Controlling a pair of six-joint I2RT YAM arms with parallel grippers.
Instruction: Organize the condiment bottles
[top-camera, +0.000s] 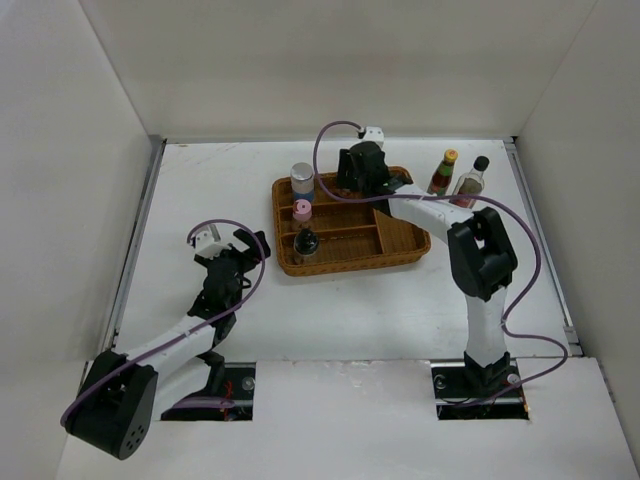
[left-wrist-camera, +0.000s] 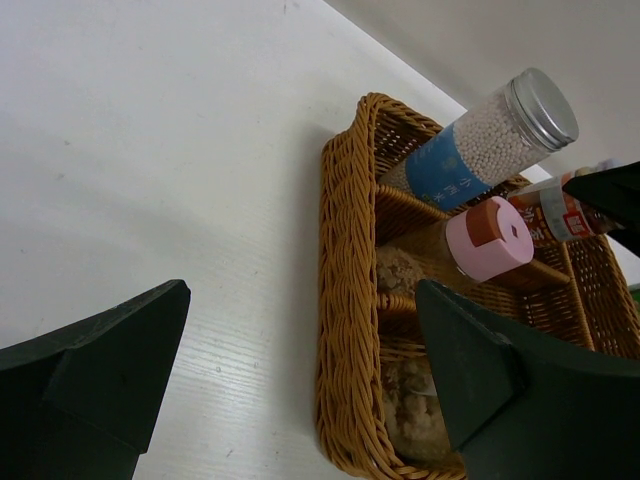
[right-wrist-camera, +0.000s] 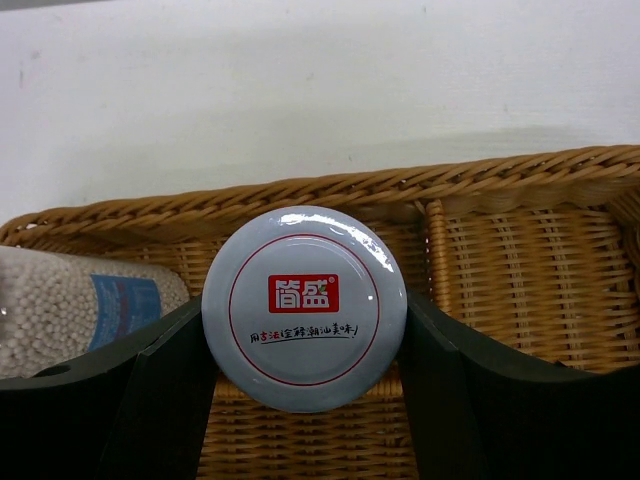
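My right gripper (right-wrist-camera: 305, 325) is shut on a short jar with a pale lid bearing a red logo (right-wrist-camera: 304, 308), held over the back middle compartment of the wicker tray (right-wrist-camera: 520, 260). In the top view the gripper (top-camera: 362, 172) hides the jar. The silver-capped blue-label bottle (top-camera: 302, 180), the pink-capped bottle (top-camera: 302, 212) and the black-capped dark bottle (top-camera: 305, 243) stand in the tray's left compartments. The yellow-capped green bottle (top-camera: 443, 172) and the tall clear black-capped bottle (top-camera: 470, 182) stand on the table right of the tray. My left gripper (top-camera: 240, 250) is open and empty, left of the tray.
The brown wicker divided tray (top-camera: 400, 245) sits at the back middle of the table. In the left wrist view its left wall (left-wrist-camera: 345, 300) lies between my open fingers, with the silver-capped bottle (left-wrist-camera: 480, 145) and pink cap (left-wrist-camera: 490, 240) beyond. White walls enclose the table.
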